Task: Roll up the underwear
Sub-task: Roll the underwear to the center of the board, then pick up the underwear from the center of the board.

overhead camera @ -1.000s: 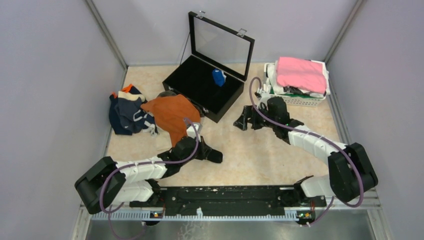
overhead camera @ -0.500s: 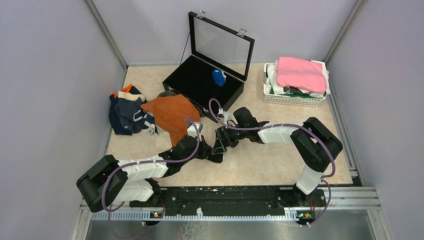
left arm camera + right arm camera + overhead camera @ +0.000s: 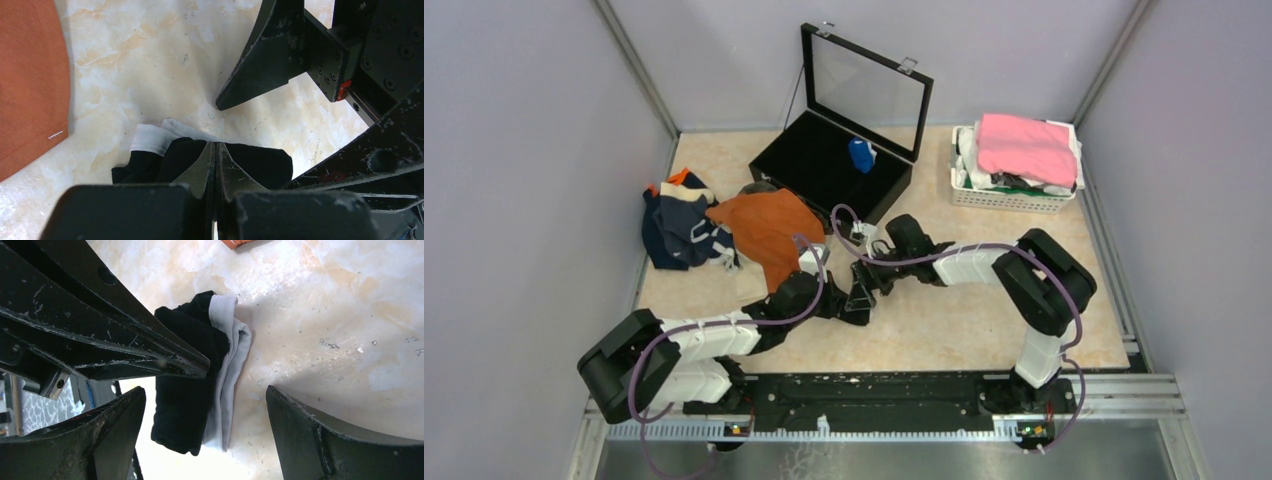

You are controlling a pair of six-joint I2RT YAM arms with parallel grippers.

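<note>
A black underwear [image 3: 187, 400] with a white waistband [image 3: 231, 360] lies rolled on the marble table. My left gripper [image 3: 216, 145] is shut, its tips resting on the black roll [image 3: 260, 165]. My right gripper [image 3: 205, 390] is open and straddles the roll, one finger [image 3: 115, 440] on each side, apart from the cloth. Seen from above, both grippers meet mid-table, the left [image 3: 849, 305] just under the right [image 3: 861, 290]. A rust-orange underwear [image 3: 764, 225] lies flat to the left. A navy pile [image 3: 679, 230] sits beyond it.
An open black box [image 3: 864, 222] with a raised glass lid [image 3: 864, 85] holds a blue roll [image 3: 861, 153]. At the back right, a white basket [image 3: 1014, 202] carries a pink folded cloth [image 3: 1024, 145]. Grey walls close three sides.
My right arm swung from beside the basket leftwards to the left gripper and now straddles the black roll. The left arm stayed still.
</note>
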